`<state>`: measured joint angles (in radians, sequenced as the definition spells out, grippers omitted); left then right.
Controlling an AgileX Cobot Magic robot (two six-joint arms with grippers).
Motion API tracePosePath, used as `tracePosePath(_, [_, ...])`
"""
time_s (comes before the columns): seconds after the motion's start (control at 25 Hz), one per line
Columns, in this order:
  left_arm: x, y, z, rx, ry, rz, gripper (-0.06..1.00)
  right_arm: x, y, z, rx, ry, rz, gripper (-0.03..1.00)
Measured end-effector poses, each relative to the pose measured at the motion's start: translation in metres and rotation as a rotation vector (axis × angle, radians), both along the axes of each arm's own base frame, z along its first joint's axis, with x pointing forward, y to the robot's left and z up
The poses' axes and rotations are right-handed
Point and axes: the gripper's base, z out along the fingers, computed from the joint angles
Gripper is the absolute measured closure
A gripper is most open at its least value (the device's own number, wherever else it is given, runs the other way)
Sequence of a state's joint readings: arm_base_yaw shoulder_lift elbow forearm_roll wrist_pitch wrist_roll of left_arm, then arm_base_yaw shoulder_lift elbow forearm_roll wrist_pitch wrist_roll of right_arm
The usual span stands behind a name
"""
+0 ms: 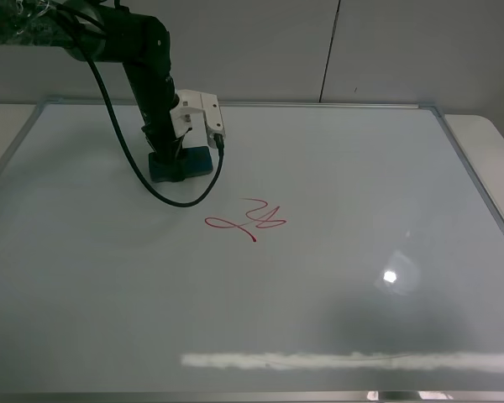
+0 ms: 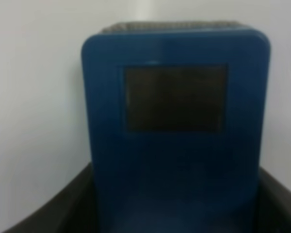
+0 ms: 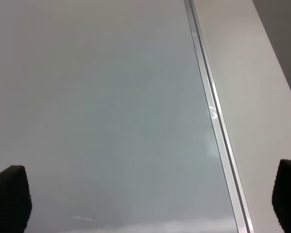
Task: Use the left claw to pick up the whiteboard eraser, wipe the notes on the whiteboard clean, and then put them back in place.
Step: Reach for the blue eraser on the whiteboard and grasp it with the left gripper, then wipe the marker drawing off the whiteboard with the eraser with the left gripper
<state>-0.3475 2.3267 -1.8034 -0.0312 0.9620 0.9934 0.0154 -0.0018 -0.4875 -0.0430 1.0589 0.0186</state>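
From up high I see the whole whiteboard (image 1: 344, 277). The right wrist cam catches a bare stretch of it and its frame edge, and the right gripper (image 3: 150, 199) is wide open and empty. The left claw (image 1: 170, 161) is back left, jaws snug on both sides of the eraser (image 2: 174, 145), which sits on the board. The red notes (image 1: 250, 220) are mid-board, untouched, and show only in the high view.

Not much else around, really: a plain pale gray wall (image 1: 252, 42) runs along the back, with a thin dark vertical seam (image 1: 329, 50) a bit right of center. A matte white tabletop (image 1: 491, 143) peeks out on the right side.
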Motion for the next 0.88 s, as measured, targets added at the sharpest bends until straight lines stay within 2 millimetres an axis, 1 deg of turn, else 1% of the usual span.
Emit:
tracePosePath(0.36, [-0.001,0.001,0.000,0.012,0.016,0.019,0.39,0.000,0.000,0.000,0.000,0.000,0.000,-0.03])
tracePosePath(0.44, [-0.002,0.002,0.002,0.014,0.024,0.030,0.39,0.000,0.000,0.000,0.000,0.000,0.000,-0.03])
tracePosePath(0.6, [-0.006,0.001,0.017,0.017,0.018,0.090,0.39,0.000,0.000,0.000,0.000,0.000,0.000,-0.03])
tracePosePath(0.72, [-0.013,-0.011,0.029,0.021,0.013,0.151,0.39,0.000,0.000,0.000,0.000,0.000,0.000,-0.03])
tracePosePath(0.8, [-0.020,-0.023,0.033,0.021,0.007,0.197,0.39,0.000,0.000,0.000,0.000,0.000,0.000,-0.03])
tracePosePath(0.88, [-0.026,-0.036,0.034,0.012,0.012,0.250,0.39,0.000,0.000,0.000,0.000,0.000,0.000,-0.03])
